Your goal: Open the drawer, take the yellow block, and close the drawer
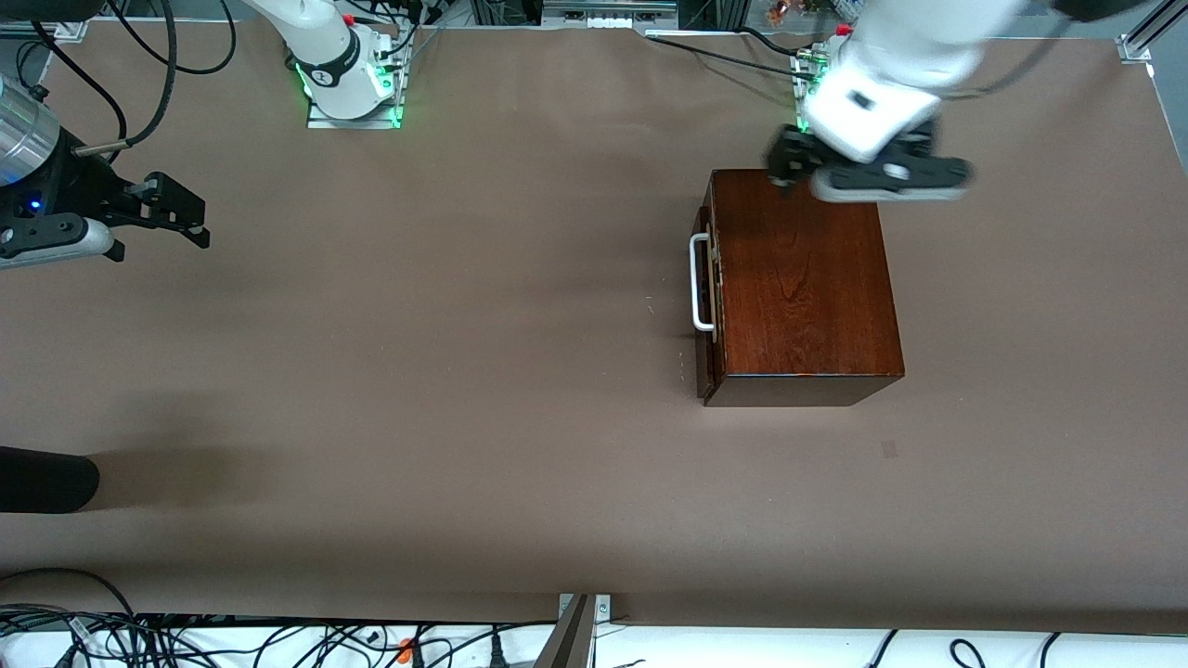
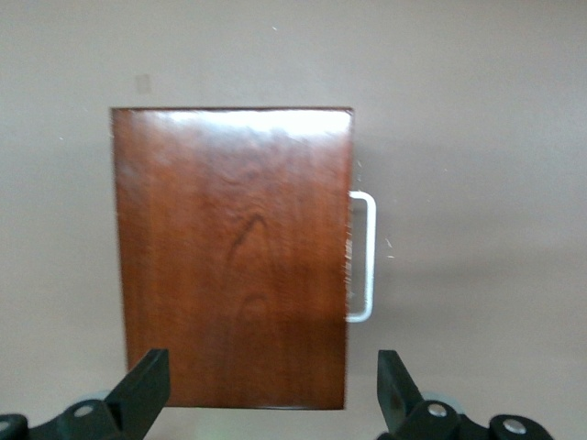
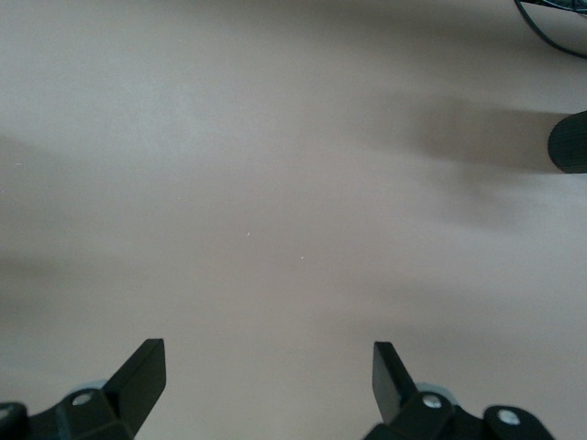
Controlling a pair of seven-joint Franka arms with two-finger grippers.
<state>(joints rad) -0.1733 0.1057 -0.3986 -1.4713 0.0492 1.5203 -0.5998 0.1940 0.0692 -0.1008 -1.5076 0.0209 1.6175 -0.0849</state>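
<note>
Front view: a glossy reddish-brown wooden box [image 1: 803, 283] sits on the brown table [image 1: 445, 371], toward the left arm's end. Its drawer [image 1: 705, 288] is pushed in almost flush with the box body, and the white U-shaped handle [image 1: 698, 282] projects from the drawer front toward the right arm's end of the table. The left gripper [image 1: 784, 172] hangs in the air over the edge of the box top closest to the robots' bases, above the corner next to the drawer front. Its fingers are spread apart and hold nothing.

Left wrist view: the left gripper [image 2: 275, 385] looks straight down on the box lid [image 2: 234, 257]. One dark fingertip [image 2: 147, 380] shows over the wood; the other shows over bare table just beside the drawer side. The handle [image 2: 363, 257] lies within the span between the two fingers, apart from both. The yellow block shows in no view, and the drawer's inside is hidden.

Right wrist view: the right gripper [image 3: 268, 378] hangs over bare table, its fingers spread wide and empty. In the front view the right gripper [image 1: 190, 218] waits at the right arm's end of the table, well apart from the box. A dark rounded object [image 1: 46, 480] lies on the table nearer to the front camera than this gripper.
</note>
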